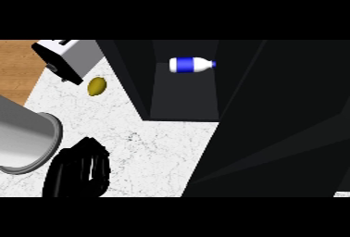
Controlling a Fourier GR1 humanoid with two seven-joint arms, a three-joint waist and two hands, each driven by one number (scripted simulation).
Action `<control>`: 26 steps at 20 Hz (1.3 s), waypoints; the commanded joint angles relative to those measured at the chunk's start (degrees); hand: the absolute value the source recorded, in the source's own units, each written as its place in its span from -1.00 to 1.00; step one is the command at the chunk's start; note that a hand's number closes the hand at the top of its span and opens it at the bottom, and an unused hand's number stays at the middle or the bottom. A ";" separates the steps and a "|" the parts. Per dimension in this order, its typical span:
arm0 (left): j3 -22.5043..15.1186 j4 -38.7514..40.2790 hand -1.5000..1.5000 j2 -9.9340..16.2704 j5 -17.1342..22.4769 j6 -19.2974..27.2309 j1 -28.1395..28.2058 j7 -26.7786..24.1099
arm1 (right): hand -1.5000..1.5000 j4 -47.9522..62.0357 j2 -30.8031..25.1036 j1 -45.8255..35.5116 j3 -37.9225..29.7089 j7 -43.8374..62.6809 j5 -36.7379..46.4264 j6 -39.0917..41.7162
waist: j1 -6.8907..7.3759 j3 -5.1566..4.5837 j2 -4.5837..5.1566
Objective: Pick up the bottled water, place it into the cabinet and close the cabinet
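Note:
The bottled water (191, 65), white with a blue label and blue cap, lies on its side inside the dark cabinet (184, 99) at the top centre. The cabinet's door (280, 129) stands open and fills the right side of the head view. My left hand (77, 170) shows at the lower left over the white marble counter (157, 152), black fingers curled, holding nothing. Its wrist runs off the bottom edge. My right hand does not show anywhere; the door covers that side.
A yellow lemon (97, 86) lies on the counter left of the cabinet. A silver toaster (68, 58) stands at the top left. Wooden floor (17, 69) shows beyond the counter's left edge.

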 commanded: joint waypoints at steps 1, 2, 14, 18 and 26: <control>6.43 1.55 1.00 3.31 3.90 -5.12 1.87 -1.64 | 1.00 4.64 7.31 -6.56 11.32 2.80 5.02 -4.46 | -0.29 -0.12 0.06; 4.38 -2.51 1.00 2.73 2.80 -4.45 5.46 -2.21 | 1.00 5.91 7.38 -8.52 10.94 3.02 5.63 -3.79 | -0.15 -0.03 0.06; 10.43 -5.92 1.00 7.96 6.73 -8.64 9.28 0.33 | 1.00 16.59 7.14 -28.94 5.12 5.94 8.59 -19.03 | 1.42 -0.12 0.29; 10.84 -3.05 1.00 8.23 6.83 -13.87 12.07 -3.62 | 1.00 22.21 7.17 -33.12 -2.08 5.07 2.39 -21.18 | 2.64 -0.15 0.77; 14.69 -6.17 1.00 10.77 7.18 -18.29 18.84 -6.00 | 1.00 39.78 7.61 -43.66 -21.48 0.90 -18.15 -13.12 | 1.64 0.11 0.70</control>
